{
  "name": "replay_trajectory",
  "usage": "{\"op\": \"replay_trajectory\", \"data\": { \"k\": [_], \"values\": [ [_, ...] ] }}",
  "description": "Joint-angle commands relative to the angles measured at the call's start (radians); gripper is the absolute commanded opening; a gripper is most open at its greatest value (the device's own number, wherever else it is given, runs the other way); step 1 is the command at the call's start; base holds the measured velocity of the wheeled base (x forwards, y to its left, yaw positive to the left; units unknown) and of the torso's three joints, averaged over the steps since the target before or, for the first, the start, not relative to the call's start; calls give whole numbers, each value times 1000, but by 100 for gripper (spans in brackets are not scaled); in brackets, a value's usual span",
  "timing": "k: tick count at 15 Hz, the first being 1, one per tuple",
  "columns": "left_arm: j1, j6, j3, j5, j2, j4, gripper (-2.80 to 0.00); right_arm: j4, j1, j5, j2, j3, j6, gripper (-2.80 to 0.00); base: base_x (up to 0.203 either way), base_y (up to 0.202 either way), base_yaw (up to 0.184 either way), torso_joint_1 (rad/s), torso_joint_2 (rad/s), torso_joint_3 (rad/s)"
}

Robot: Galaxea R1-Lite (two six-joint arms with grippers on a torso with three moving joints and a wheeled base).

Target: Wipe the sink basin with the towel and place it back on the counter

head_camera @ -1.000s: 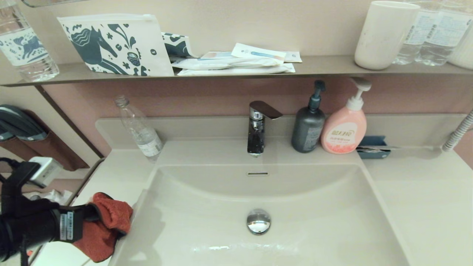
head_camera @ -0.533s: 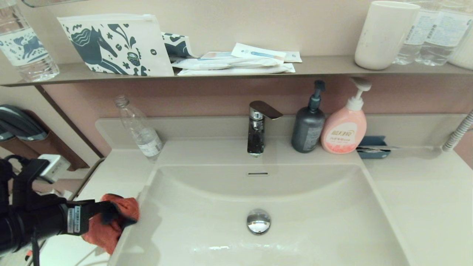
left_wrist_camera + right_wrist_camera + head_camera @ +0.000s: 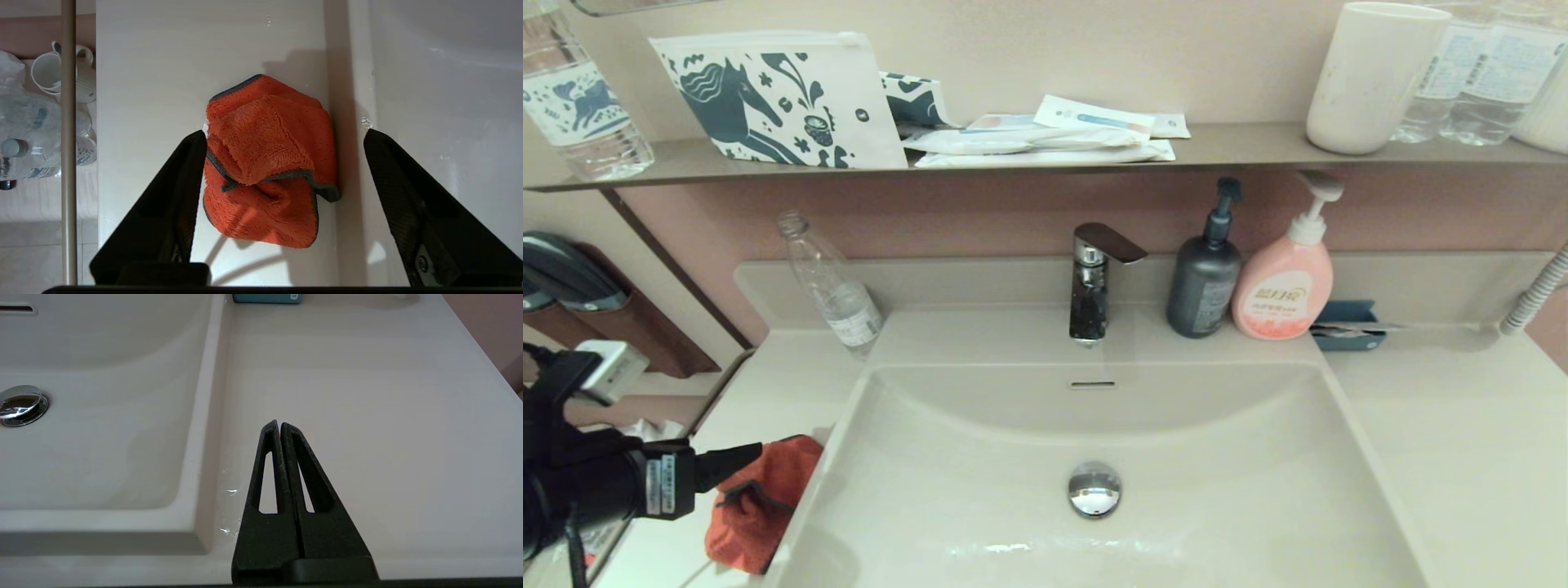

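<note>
Spread wide, the black fingers of my left gripper (image 3: 282,139) hold nothing; the crumpled orange-red terry towel with dark grey edging (image 3: 267,163) lies between them on the smooth off-white counter (image 3: 155,81), just beside the glossy off-white sink basin (image 3: 1094,457). Right gripper (image 3: 280,426), fingers pressed together and empty, hovers over the counter's other side.

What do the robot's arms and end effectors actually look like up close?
The left arm is matte black with a white printed label, a black cable alongside, and a small white box on its wrist. The left end effector has two flat black wedge-shaped fingers. The right end effector matches: textured black tapered fingers with triangular cut-outs.
</note>
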Motion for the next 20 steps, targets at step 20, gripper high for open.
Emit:
{"op": "replay_trajectory", "data": {
  "k": [20],
  "values": [
    [-74,-10,60,-24,-134,-1,-280,0,0,0,1,0,0,-280,0,0,0,0,0,0]
  ]
}}
